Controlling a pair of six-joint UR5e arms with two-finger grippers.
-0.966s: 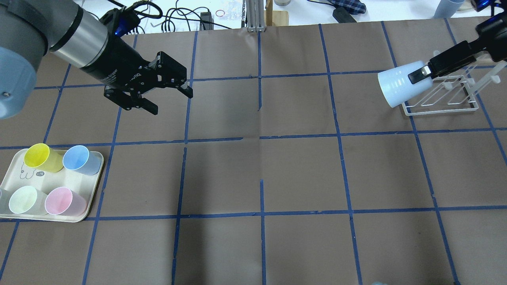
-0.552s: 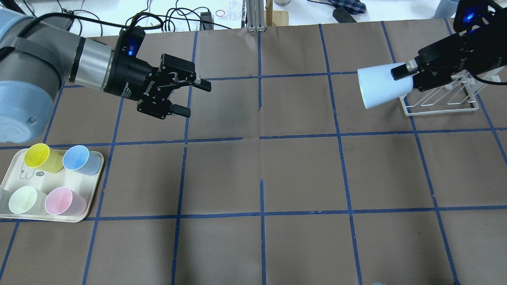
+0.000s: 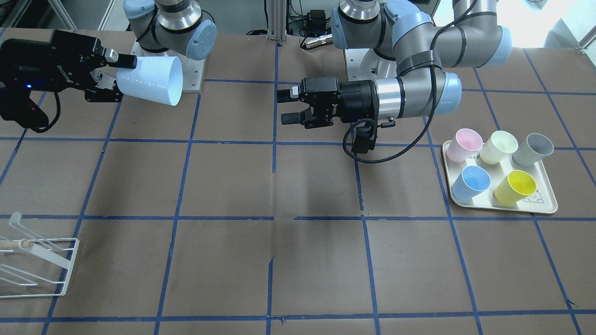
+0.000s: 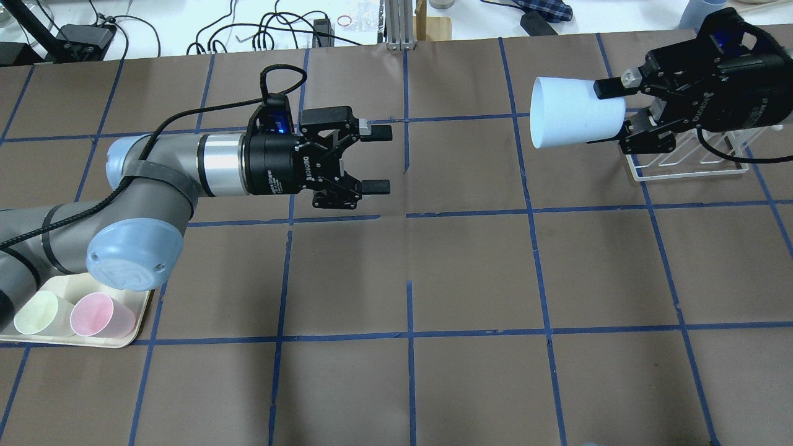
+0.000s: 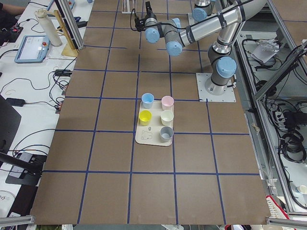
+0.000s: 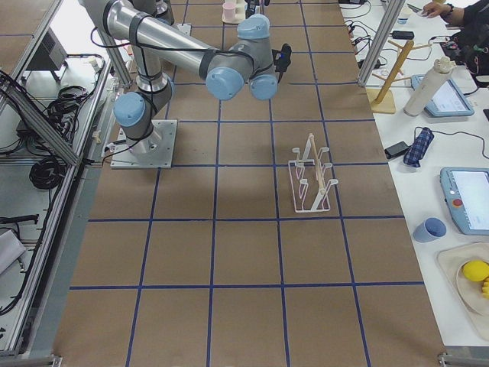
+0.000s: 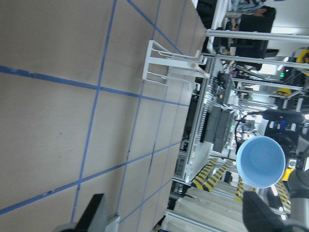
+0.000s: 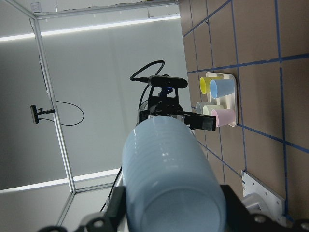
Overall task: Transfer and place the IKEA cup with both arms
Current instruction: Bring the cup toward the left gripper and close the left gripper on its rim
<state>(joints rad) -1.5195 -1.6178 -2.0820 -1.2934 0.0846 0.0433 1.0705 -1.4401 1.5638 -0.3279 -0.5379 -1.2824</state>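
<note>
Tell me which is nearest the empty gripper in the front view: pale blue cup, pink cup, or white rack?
1. The pale blue cup, held up, facing the left gripper.
2. The pink cup, on the tray, view's right.
3. The white rack, bottom-left corner, farthest.

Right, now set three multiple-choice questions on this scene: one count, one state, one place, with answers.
1. How many cups stand on the tray? A) three B) four C) five
2. The left end effector is: A) open and empty B) shut on a cup C) shut on the tray's rim
3. Where is the IKEA cup? A) on the tray B) in the right end effector C) in the left end effector

Answers: 1 C, pink cup, cream cup, grey cup, blue cup, yellow cup. 2 A, its jaws stand apart, nothing between. 3 B, it grips the cup's base, mouth sideways.
</note>
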